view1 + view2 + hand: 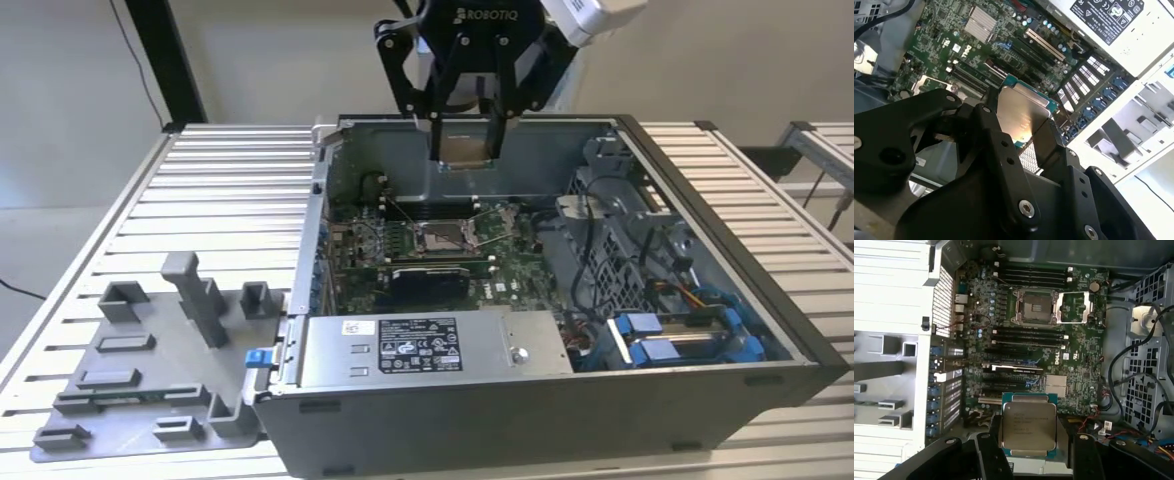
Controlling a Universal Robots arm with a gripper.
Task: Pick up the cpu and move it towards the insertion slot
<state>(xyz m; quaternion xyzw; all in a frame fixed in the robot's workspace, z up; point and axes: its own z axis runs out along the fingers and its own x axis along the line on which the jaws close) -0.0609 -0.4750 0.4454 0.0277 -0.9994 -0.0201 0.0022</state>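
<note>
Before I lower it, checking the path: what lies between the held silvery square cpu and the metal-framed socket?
In the first wrist view, long dark slots on the green motherboard lie between the cpu and the insertion slot.

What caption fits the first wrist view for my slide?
Gripper holding the cpu above the open case's motherboard, its insertion slot open ahead.

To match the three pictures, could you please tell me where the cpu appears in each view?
Exterior view: the cpu hangs in the gripper above the open case's rear.
First wrist view: cpu, silvery face showing, between the fingers over the motherboard.
Second wrist view: cpu held above the motherboard.
Shared landmark: the insertion slot.
</note>
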